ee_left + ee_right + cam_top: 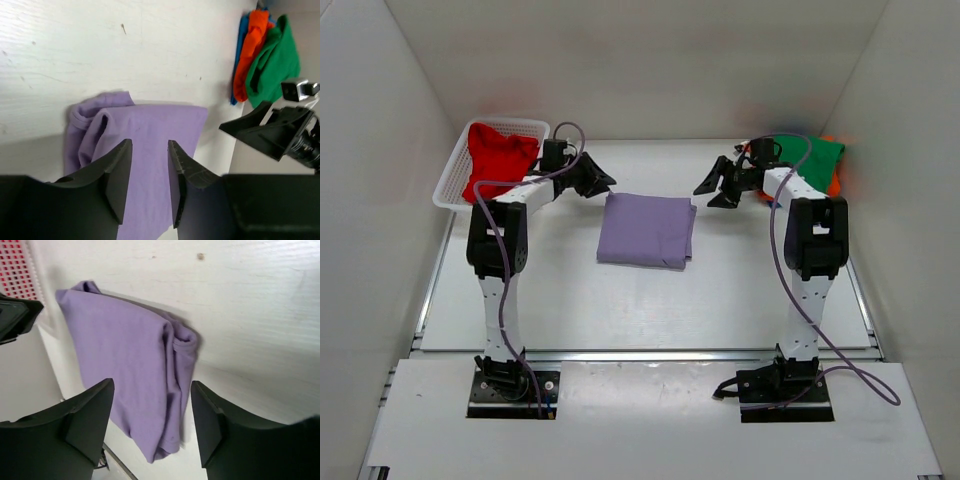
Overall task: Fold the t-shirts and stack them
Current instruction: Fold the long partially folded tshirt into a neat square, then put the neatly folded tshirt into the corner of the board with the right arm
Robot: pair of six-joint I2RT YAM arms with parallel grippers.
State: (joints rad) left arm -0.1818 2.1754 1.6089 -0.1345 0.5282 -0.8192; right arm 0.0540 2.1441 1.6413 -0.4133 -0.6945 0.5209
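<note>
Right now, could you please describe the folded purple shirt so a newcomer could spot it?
On the white table, look to the middle. There lies the lavender-purple cloth t-shirt, folded into a flat square. Unlike the red t-shirt bunched in the white plastic mesh basket at left and the green, orange and blue t-shirts heaped at right, it lies alone.
</note>
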